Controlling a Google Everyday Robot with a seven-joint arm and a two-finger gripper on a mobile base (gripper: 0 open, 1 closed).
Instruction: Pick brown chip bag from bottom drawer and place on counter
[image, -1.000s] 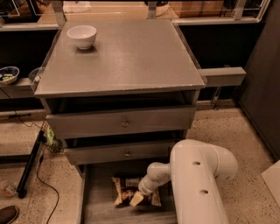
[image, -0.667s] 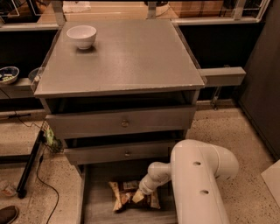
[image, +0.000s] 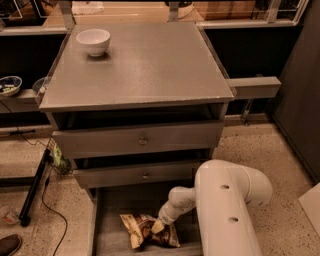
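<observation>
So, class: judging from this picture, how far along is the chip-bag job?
Done: the bottom drawer is open. In hand: the gripper is down at the brown chip bag on the drawer floor. Left: lifting it onto the counter.

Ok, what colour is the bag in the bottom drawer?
The bag is tan with dark brown print; hand at it. Camera view.

In bottom drawer (image: 111, 220) — brown chip bag (image: 134, 230), gripper (image: 157, 228) at it; counter (image: 150, 65) bears bowl (image: 93, 41)
</observation>
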